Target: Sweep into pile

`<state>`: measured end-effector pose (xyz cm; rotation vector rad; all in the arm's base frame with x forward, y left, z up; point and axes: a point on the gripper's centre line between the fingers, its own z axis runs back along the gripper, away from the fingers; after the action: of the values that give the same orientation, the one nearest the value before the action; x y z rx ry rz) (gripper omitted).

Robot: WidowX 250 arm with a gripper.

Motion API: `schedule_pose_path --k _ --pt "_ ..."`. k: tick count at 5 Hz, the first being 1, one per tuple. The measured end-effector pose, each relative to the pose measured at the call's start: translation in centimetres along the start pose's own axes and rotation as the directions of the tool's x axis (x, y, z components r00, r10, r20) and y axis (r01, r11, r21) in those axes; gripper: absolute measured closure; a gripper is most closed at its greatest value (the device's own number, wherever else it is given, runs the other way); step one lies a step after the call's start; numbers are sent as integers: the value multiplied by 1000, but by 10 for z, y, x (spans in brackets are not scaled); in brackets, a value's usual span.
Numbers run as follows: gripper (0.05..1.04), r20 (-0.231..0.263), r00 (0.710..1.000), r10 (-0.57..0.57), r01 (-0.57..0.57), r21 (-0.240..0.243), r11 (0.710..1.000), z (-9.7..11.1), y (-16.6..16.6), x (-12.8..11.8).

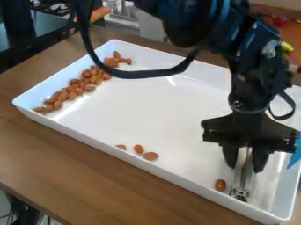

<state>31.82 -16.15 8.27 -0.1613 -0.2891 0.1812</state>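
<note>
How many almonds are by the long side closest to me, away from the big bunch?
4: three almonds near the middle of that side, one almond beside the metal tool in the gripper. The tray's near wall may hide more.

No text, label, brand, number or sign can be read.
</note>
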Motion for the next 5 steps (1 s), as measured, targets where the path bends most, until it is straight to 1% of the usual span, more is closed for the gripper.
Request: schedule_pose_path --k 1,2,3,4,5 --pt "705 -4 1000 -2 2 -2 1000 0 8 -2" --pt "705 -51 999 -1 2 21 1000 6 40 2" --pt "705 -50 999 3 -1 35 999 7 70 16" --pt "705 -23 1000 -16 17 44 999 10 94 21" --pt "705 15 999 -32 31 56 998 12 118 25"
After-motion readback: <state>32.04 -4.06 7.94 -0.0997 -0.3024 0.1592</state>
